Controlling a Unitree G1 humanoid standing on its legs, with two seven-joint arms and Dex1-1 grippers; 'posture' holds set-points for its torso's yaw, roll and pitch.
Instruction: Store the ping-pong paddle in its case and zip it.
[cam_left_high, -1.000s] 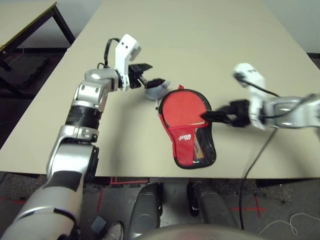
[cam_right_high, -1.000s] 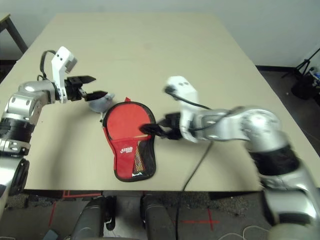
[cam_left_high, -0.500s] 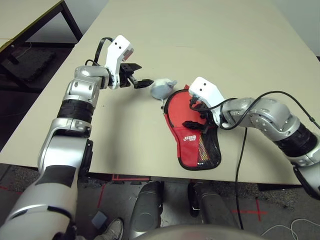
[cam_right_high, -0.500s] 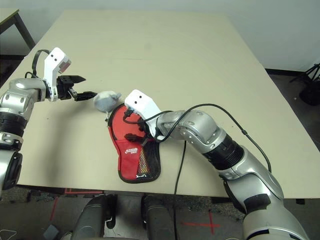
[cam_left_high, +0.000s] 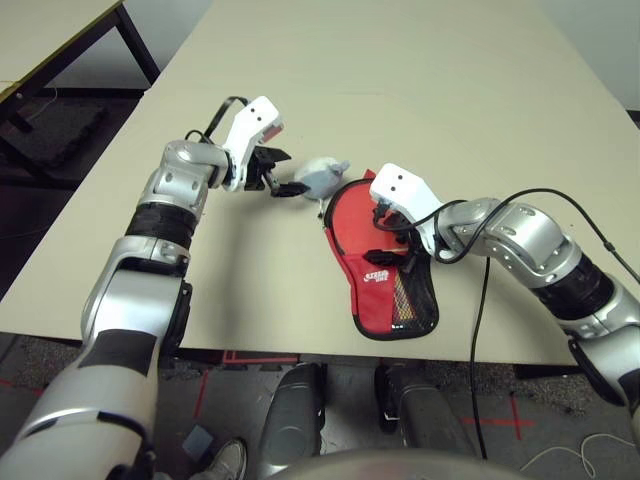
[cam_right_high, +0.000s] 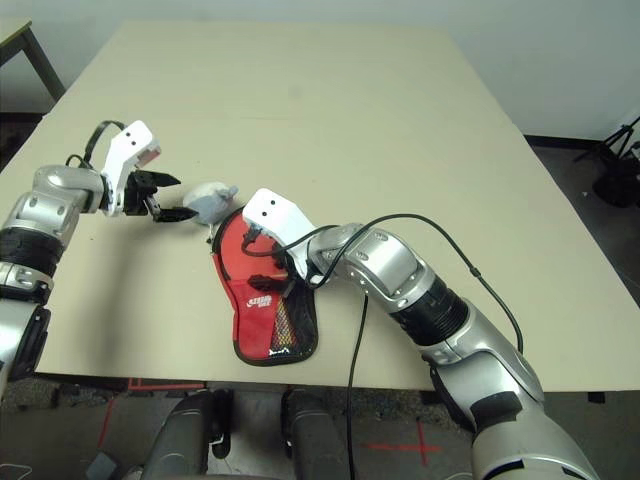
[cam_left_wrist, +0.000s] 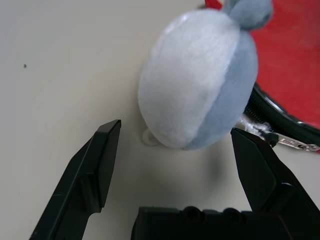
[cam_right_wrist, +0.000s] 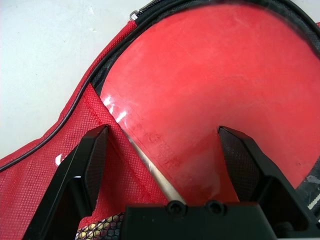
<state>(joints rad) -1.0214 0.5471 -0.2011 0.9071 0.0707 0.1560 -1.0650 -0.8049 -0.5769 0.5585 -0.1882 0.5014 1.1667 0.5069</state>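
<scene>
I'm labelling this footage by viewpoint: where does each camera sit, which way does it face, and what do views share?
Left and right eye views: on the head, looking down over both silver forearms at the table, the case, the plush toy.
Left wrist view: along the open left tool, facing the toy.
Right wrist view: along the open right tool, facing the paddle in the case.
Shared: the case's zipper edge appears in both wrist views.

paddle handle hidden inside case
</scene>
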